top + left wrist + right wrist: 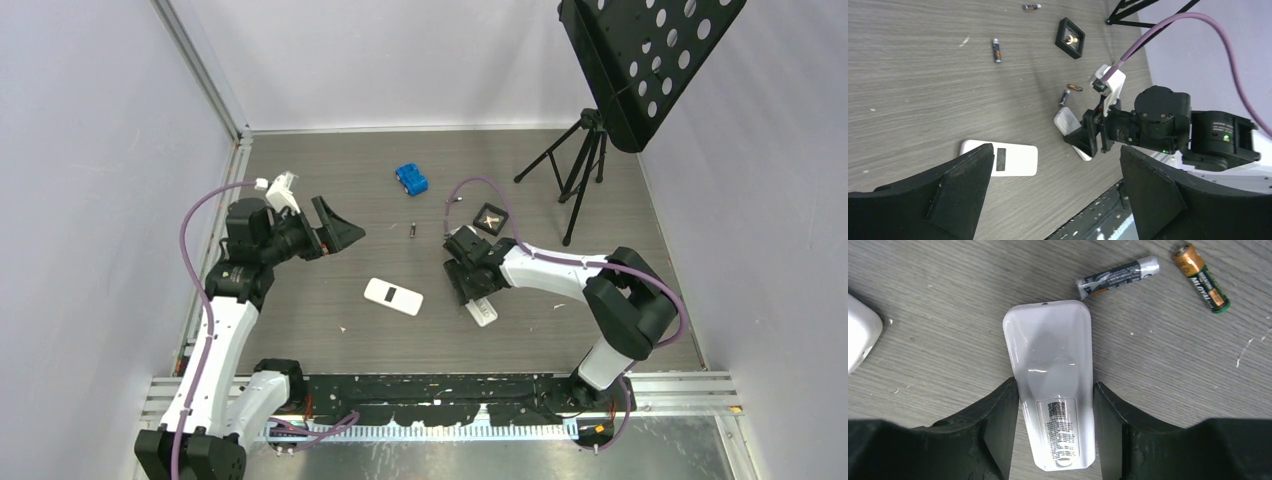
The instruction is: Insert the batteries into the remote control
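over on the left, left gripper hanging above the worktop, jaws wide open, nothing held. mid-worktop, remote control lying flat, black rectangle up. further right, right gripper, jaws pressed against both sides of a white labelled shell, two batteries loose just beyond.

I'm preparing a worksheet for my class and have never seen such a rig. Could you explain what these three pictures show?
Two robot arms are bolted to a table. The overhead picture looks down on both; the other two come from a camera on each wrist. The left gripper hangs open and empty. The right gripper has its fingers against both sides of a white remote part with a printed label. On the table lie a white slab with a black rectangle, loose batteries, a blue toy car and a small black square. A tripod stands at the back.
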Tool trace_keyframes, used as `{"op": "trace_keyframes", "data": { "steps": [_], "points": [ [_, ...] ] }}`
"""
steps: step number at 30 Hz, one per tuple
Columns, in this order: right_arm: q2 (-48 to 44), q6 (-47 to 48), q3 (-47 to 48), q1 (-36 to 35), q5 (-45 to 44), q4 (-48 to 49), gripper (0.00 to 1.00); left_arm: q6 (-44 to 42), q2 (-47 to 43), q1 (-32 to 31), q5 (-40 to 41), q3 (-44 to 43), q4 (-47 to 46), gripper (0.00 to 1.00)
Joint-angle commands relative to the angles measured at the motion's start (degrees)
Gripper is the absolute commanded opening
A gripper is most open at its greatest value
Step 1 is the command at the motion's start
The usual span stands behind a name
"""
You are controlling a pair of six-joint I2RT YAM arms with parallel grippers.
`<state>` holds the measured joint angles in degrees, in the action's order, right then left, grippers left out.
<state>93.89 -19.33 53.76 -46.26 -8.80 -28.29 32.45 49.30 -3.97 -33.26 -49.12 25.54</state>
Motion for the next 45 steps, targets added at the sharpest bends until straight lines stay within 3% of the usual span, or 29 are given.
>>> {"op": "trace_keyframes", "data": {
  "steps": [1, 6, 12, 22, 28, 37, 42, 44, 45],
  "points": [
    [-0.03, -0.54, 0.59, 0.03, 1.01, 2.4, 0.41, 7.49, 2.03, -1.01, -5.72, 3.05, -9.26, 0.99],
    [-6.22, 0.51, -0.94, -1.31, 0.54, 9.28, 0.36, 15.08, 9.24, -5.59, -7.99, 6.89, -16.26, 0.92],
    [-15.52, 4.6, -4.34, -3.68, 6.7, 19.98, 0.34, 19.59, 18.93, -14.59, -8.84, 7.54, -22.84, 0.88],
    [-19.76, 8.07, -4.97, -5.98, 13.89, 22.92, 0.32, 25.85, 26.12, -17.28, -16.01, 7.29, -31.41, 0.85],
    [-20.01, 8.7, -4.43, -6.3, 15.58, 23.14, 0.32, 26.08, 28.52, -19.27, -18.52, 6.81, -30.8, 0.6],
    [-18.97, 9.48, -3.13, -6.3, 16.55, 22.29, 0.32, 25.72, 31.64, -21.09, -20.69, 6.23, -30.17, 0.34],
    [-18.74, 9.22, -3.37, -6.3, 15.29, 22.69, 0.33, 26.69, 33.1, -22.02, -22.44, 6.42, -34.02, 0.0],
    [-18.53, 8.02, -3.61, -6.3, 12.89, 22.45, 0.45, 27.14, 33.05, -22.05, -22.06, 6.96, -37.03, 0.0],
    [-18.63, 7.2, -3.84, -6.25, 10.92, 21.92, 0.56, 26.91, 32.93, -22.05, -21.1, 7.32, -37.9, 0.0]
  ]
}}
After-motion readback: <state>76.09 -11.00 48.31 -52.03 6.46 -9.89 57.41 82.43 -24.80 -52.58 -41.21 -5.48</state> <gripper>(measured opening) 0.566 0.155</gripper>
